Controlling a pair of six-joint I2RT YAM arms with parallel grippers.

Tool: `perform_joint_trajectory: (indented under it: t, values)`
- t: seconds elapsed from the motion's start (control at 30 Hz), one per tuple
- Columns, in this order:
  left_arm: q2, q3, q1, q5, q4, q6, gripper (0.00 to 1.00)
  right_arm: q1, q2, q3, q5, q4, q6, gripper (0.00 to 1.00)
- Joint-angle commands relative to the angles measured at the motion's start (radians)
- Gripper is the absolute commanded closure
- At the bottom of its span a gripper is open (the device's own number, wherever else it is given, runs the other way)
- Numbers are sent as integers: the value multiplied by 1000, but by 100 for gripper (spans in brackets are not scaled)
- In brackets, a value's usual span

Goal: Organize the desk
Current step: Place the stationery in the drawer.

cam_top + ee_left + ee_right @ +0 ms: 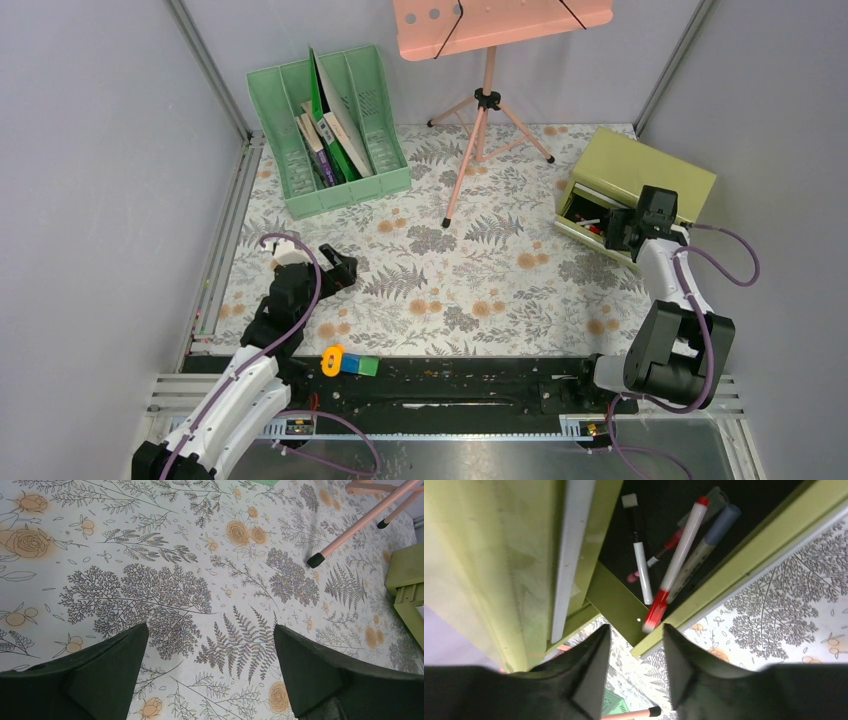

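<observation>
The desk [470, 270] is a pale cloth-covered tabletop printed with ferns and orange flowers. My right gripper [618, 228] hangs over the pulled-out drawer [590, 222] of the olive-green drawer box [640, 170]. In the right wrist view the right gripper [636, 632] is open with nothing between its fingers. Just beyond its tips a red and white marker [676, 565] lies in the drawer [619, 605] among several other pens. My left gripper [340, 270] is wide open and empty above the cloth [220, 555] at the left.
A green slotted file rack [330, 130] with books stands at the back left. A pink music stand [485, 100] on a tripod is at the back centre, one foot [316, 560] near the left gripper. Small yellow, blue and green blocks [350, 362] sit at the near rail.
</observation>
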Motion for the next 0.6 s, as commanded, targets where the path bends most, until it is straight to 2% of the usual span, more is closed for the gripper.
perform_joint_trajectory:
  t: [0.0,0.07,0.17,0.4,0.57]
  values:
    - [5,8,6,13,63,7,1,-15,-15,-4,22,90,-4,42]
    - [4,7,6,12,62,6,1,-24,-16,-29,-9,131,-2,29]
    - [0,7,7,11,61,5,1,-32,-18,-53,-47,179,-8,25]
    - [1,7,8,11,62,6,1,-32,-63,-56,-162,222,-148,22]
    - [3,7,8,13,62,5,1,-32,-116,-72,-205,161,-259,22]
